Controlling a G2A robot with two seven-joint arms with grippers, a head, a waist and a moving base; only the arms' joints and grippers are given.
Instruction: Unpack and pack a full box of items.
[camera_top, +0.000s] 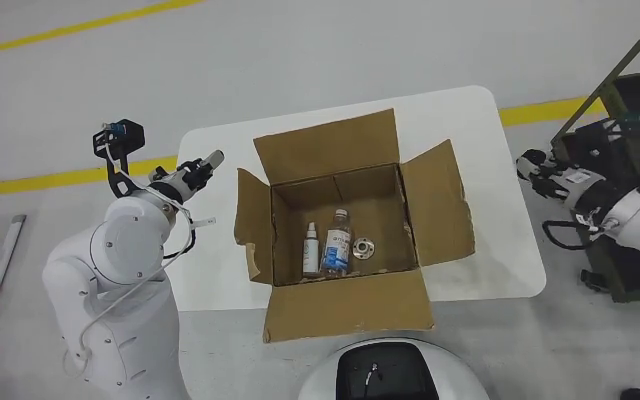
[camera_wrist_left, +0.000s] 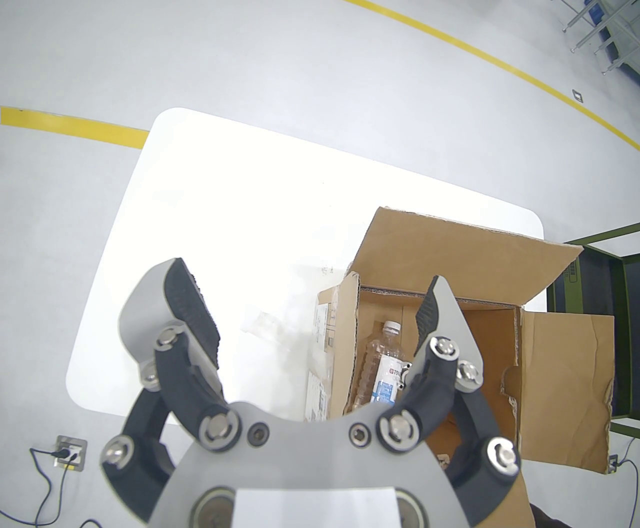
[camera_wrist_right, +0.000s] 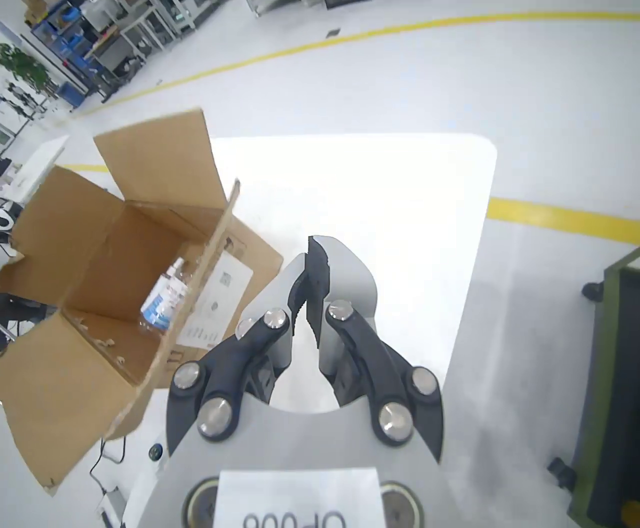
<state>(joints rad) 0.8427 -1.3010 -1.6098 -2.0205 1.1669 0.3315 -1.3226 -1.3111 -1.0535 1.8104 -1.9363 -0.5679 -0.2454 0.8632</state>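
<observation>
Top view: we see an open cardboard box (camera_top: 325, 145) standing in the middle of the white bench (camera_top: 470, 120), with all four flaps folded outward.
Box contents: a clear water bottle (camera_top: 338, 245) lies on the box floor. A small white spray bottle (camera_top: 311, 250) lies just beside it on the left arm's side, and a small round metal part (camera_top: 364, 247) lies on its other side.
Left gripper (camera_wrist_left: 315, 310): it hangs at the bench edge on its own side, short of the box. We see its fingers (camera_wrist_left: 192, 310) spread wide with nothing between them.
Right gripper (camera_wrist_right: 310, 270): it hangs at the opposite bench edge, apart from the box. Its fingers are pressed together and hold nothing.
Surroundings: a green cart (camera_wrist_right: 600, 375) stands on the floor by the right arm, and a yellow line (camera_top: 80, 25) runs across the floor.
</observation>
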